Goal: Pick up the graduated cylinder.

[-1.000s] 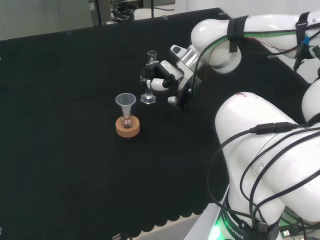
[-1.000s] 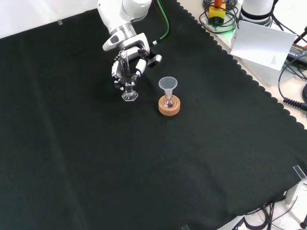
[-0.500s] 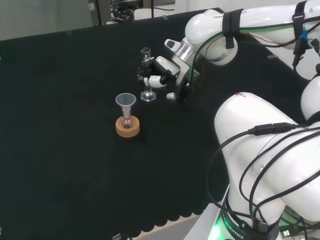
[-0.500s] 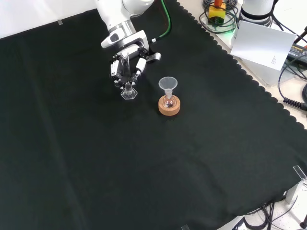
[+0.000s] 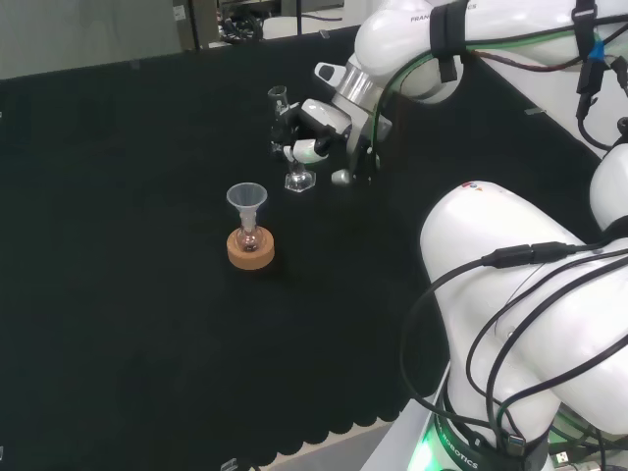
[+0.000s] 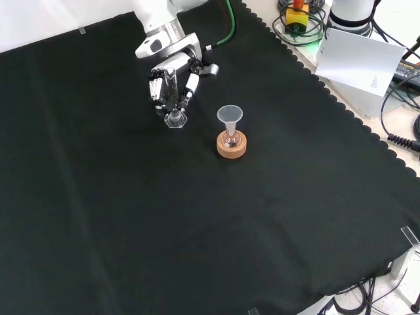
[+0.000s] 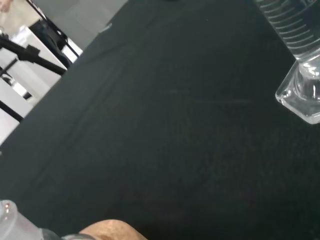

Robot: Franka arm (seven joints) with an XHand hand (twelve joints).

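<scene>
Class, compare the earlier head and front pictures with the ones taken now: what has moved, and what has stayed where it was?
The hand, its fingers curled round the graduated cylinder, has carried it up off the black cloth and towards the top of the front view; in the head view the cylinder now tilts. The grasp is unchanged. The funnel in the small flask on the cork ring stayed put.
</scene>
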